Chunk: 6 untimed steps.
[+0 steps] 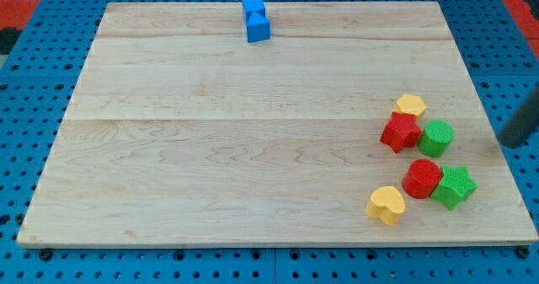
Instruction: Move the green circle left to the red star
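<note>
The green circle [437, 138] sits at the view's right, touching the right side of the red star [400, 131]. A yellow hexagon [411, 106] sits just above the red star. My tip [508, 141] comes in from the right edge as a dark rod and is just past the wooden board's right edge, to the right of the green circle, with a gap between them.
Below the group lie a red round block [422, 179], a green star [455, 186] touching it on the right, and a yellow heart [386, 205]. A blue block [256, 19] sits at the top centre of the wooden board [210, 149].
</note>
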{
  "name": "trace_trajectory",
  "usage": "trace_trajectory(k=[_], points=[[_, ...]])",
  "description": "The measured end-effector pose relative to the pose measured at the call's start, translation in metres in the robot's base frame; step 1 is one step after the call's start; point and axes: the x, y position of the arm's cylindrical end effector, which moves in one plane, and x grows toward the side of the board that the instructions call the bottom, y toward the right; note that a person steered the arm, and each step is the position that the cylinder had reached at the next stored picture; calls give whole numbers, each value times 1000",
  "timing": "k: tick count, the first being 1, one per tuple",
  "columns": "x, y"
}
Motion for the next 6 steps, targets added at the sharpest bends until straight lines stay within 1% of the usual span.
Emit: trace_trajectory(k=[1,2,3,5,6], points=[[0,-47],[34,-81],[35,-100],[21,-170],[31,-164]])
